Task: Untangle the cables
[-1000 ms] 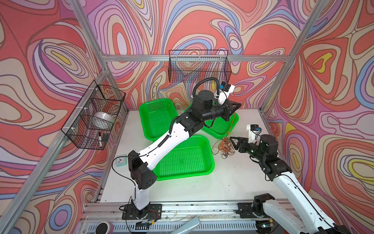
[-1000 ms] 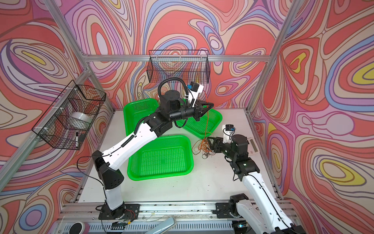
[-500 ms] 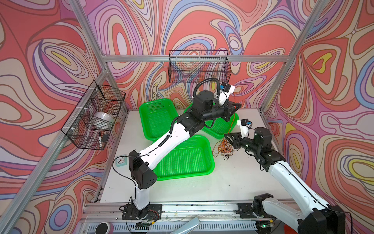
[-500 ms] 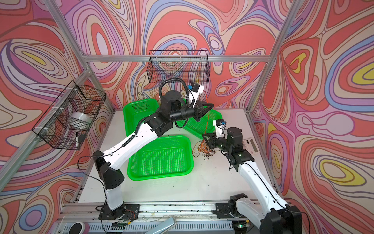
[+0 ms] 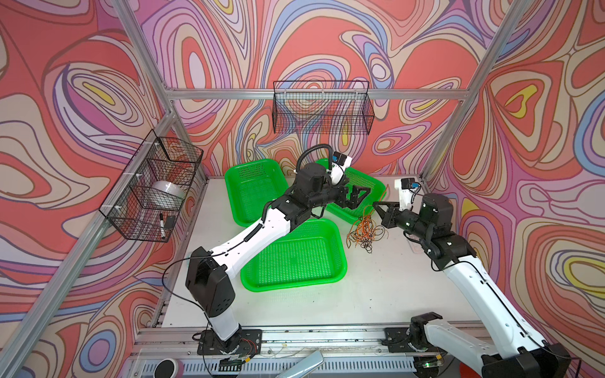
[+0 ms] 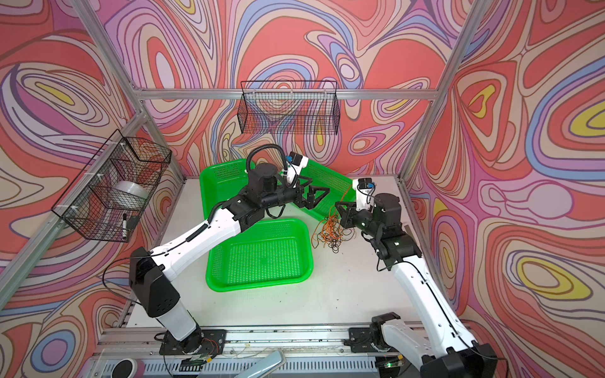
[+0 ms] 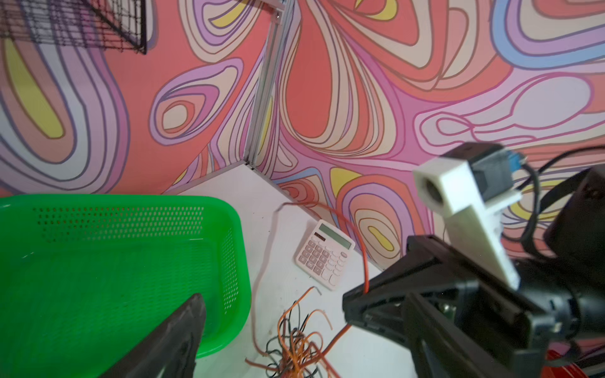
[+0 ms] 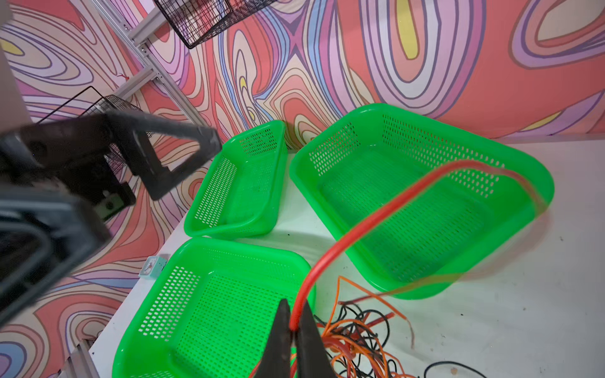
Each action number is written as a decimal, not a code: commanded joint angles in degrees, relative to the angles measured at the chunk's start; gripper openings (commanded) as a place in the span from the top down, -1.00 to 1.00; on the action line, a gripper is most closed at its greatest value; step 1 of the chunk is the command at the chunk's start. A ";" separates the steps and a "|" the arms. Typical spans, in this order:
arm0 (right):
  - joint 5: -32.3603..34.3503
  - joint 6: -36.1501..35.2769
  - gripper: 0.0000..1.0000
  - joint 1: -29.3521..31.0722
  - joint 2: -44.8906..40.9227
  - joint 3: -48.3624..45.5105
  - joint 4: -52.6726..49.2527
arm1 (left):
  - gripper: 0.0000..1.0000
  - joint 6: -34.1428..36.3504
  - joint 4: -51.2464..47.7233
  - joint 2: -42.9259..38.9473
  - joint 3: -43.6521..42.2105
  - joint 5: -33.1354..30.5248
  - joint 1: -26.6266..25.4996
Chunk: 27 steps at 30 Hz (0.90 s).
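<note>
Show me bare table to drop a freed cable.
Free: table strip between front basket and rail, and the patch right of that basket, in front of the cables. Crowded: back half, two more baskets, the right gripper gripping a cable, calculator by the wall.

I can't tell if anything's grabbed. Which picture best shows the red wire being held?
The right wrist view: the red wire runs straight into the shut right tool. The left wrist view shows it arcing away from that tool; both top views show barely a thread.
</note>
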 commanded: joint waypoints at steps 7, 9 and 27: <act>-2.07 2.36 1.00 0.20 3.64 3.87 -5.57 | -0.57 2.73 7.91 -2.32 -9.02 4.75 -0.61; -2.46 2.79 1.00 0.16 3.69 3.75 -5.64 | -0.49 3.72 8.16 -0.25 -7.70 5.60 -1.75; -4.99 6.83 1.00 0.16 4.39 4.49 -3.97 | 0.11 6.88 7.65 7.61 -4.12 5.99 -4.85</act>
